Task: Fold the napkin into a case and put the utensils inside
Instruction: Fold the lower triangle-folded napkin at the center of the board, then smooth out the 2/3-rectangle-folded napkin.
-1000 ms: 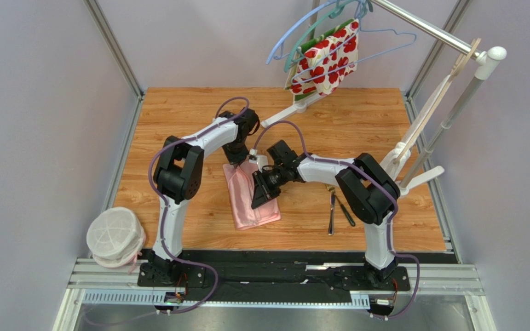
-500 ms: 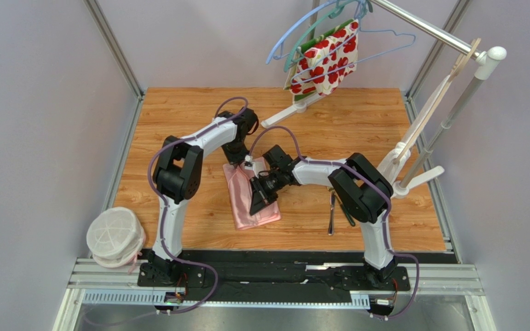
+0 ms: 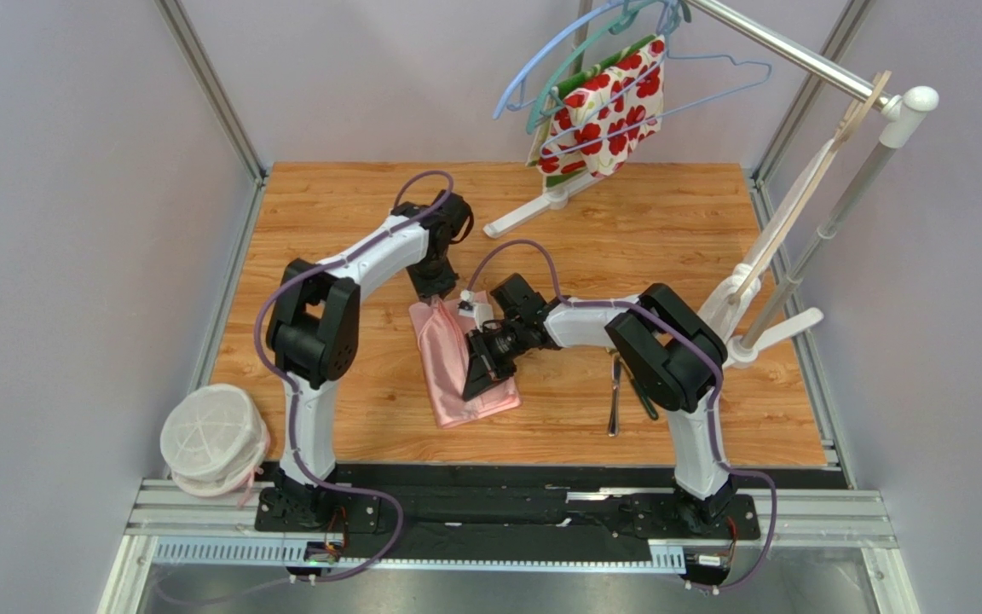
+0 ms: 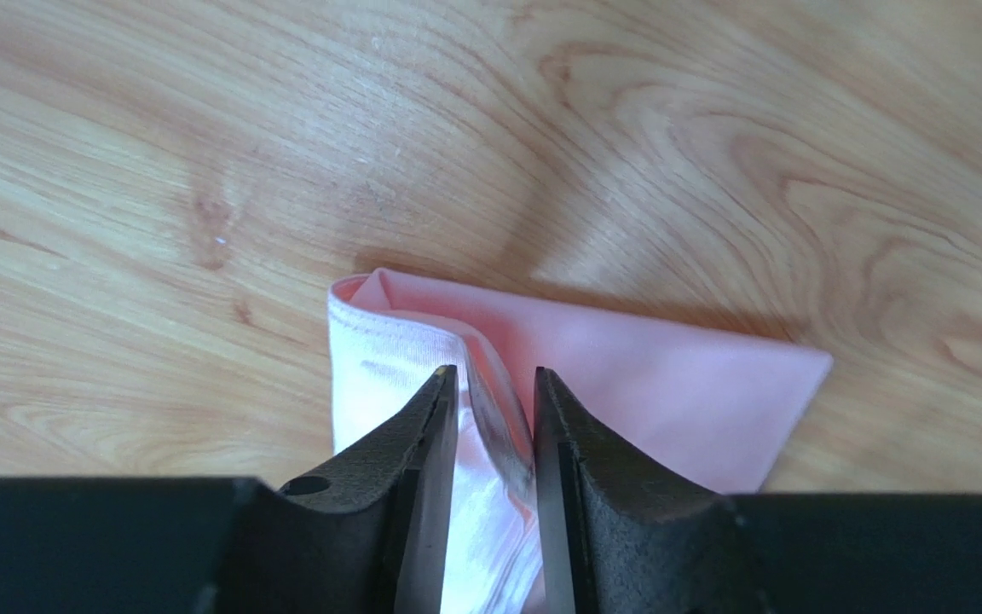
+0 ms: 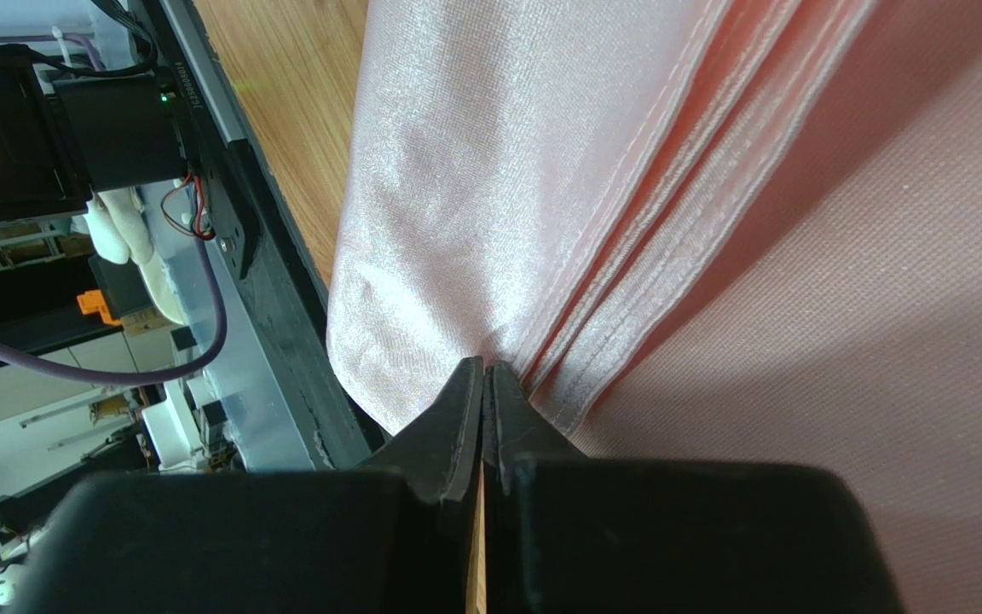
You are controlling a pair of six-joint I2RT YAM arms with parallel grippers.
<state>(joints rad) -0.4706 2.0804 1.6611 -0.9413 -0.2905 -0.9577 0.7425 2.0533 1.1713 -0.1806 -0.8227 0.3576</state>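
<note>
Robot lab cell: grey panel walls (image 3: 61, 230), aluminium frame (image 3: 211, 90), arms (image 3: 375, 253) on a rail (image 3: 509, 518)

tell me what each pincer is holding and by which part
Left pincer: jaws apart astride a raised fold at a corner of the napkin, not clamping it. Right pincer: shut at the napkin's layered hems; whether a layer is pinched cannot be told.

Right of the napkin (image 3: 439, 365), the right arm (image 3: 665, 343) hides the utensils' (image 3: 613, 399) far ends; the darker one is too small to identify. The right gripper (image 3: 476, 381) covers the napkin's middle
</note>
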